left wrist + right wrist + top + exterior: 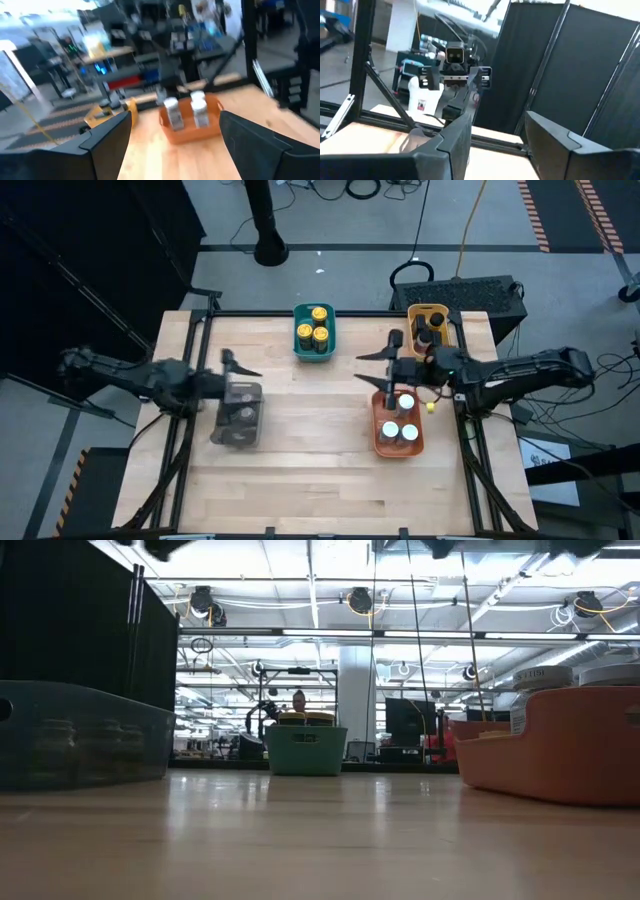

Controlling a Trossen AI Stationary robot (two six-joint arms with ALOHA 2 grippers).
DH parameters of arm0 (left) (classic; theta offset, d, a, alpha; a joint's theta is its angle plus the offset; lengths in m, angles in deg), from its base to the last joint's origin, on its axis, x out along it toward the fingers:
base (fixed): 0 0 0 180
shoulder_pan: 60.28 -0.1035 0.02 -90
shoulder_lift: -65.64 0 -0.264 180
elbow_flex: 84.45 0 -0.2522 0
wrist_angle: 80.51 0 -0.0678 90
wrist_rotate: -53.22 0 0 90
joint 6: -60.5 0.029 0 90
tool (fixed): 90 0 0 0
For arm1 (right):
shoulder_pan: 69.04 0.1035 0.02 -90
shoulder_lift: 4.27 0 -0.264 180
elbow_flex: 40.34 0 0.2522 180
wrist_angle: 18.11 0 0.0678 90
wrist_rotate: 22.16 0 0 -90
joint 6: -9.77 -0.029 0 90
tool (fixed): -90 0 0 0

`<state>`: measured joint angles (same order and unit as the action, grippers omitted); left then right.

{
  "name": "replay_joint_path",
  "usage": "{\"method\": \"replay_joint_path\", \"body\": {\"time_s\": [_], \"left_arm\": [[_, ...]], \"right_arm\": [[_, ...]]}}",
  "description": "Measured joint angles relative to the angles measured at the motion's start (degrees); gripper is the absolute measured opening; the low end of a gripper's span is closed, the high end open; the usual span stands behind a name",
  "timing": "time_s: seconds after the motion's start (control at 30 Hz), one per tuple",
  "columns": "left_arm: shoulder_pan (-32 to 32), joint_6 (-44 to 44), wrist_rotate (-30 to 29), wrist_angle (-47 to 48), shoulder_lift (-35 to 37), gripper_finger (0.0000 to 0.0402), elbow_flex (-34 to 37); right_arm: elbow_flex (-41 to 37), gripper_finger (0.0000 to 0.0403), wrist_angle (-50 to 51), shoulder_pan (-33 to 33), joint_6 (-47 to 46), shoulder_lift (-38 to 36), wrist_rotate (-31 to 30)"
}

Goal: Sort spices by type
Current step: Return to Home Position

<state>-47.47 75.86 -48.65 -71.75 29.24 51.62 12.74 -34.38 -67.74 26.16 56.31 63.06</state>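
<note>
The spices stand as jars in four trays. Three yellow-topped jars (pixel 318 325) are in the teal tray (pixel 300 345) at the far middle. Slim black jars (pixel 425 336) are in the yellow tray (pixel 413 313), white-topped jars (pixel 399 430) in the orange tray (pixel 382 446), and grey-brown-topped jars (pixel 238 416) in the grey tray (pixel 221 437). My left gripper (pixel 240 368) hovers open and level above the grey tray's far end, with nothing between its fingers (pixel 107 137). My right gripper (pixel 375 367) hovers open above the orange tray's far end, also holding nothing (pixel 498 117).
Bare wooden tabletop (pixel 310 450) lies between the grey and orange trays and along the near edge. A black frame (pixel 200 320) borders the table's sides. In the low view the grey tray (pixel 80 735), teal tray (pixel 305 750) and orange tray (pixel 555 745) stand on the wood.
</note>
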Motion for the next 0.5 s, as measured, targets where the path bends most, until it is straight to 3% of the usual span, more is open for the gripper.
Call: {"method": "replay_joint_path", "body": {"time_s": [0.17, 0.3, 0.5], "left_arm": [[-2.07, -0.55, -0.27, 2.36, 14.26, 0.0309, 6.36], [-4.28, -1.36, -0.44, 4.46, 23.25, 0.0309, 9.66], [-9.47, -2.38, 0.87, 0.39, 29.27, 0.0309, 16.68]], "right_arm": [[-9.43, 0.0169, -6.67, -6.20, -1.01, -5.94, 7.68], [-16.56, 0.0169, -13.66, -9.85, -2.51, -9.50, 10.41], [-25.22, 0.0169, -27.12, -14.63, -7.19, -13.04, 14.39]]}}
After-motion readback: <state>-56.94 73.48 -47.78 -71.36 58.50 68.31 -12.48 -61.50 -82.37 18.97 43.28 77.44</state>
